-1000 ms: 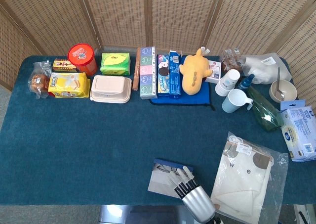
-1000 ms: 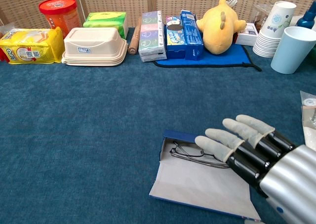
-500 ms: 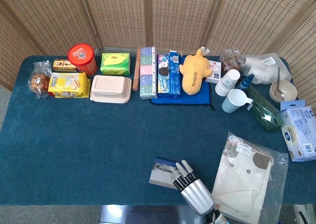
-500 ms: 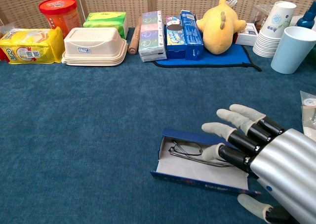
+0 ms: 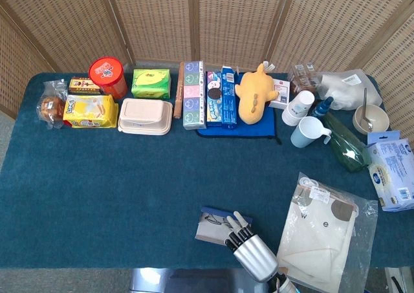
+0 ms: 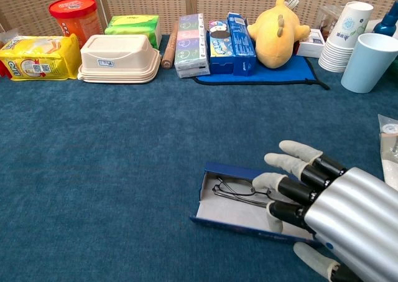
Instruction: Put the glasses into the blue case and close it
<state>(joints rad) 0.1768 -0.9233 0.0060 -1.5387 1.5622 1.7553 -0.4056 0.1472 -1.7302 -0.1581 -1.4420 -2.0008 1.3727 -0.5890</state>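
Note:
The blue case [image 6: 225,212] lies open near the table's front edge, right of centre, with its pale lining showing. The dark-framed glasses [image 6: 235,188] lie folded inside it. My right hand [image 6: 329,216] reaches in from the right and grips the case's lid, with its fingers [image 6: 292,167] spread over the inside and its thumb [image 6: 311,257] under the front. The lid stands raised off the cloth. In the head view the case [image 5: 208,231] and the right hand [image 5: 253,253] sit at the bottom edge. My left hand shows in neither view.
A clear bag with a cream cloth [image 5: 320,231] lies just right of the hand. A light blue mug [image 6: 372,61] and stacked paper cups [image 6: 345,36] stand back right. Along the back are a yellow plush [image 6: 273,30], boxed snacks [image 6: 191,36] and a beige lunch box [image 6: 118,58].
The case's lid lay flat towards me a second ago; it has been lifted and folded up towards the glasses. The right hand came down slightly, its thumb coming under the lid.

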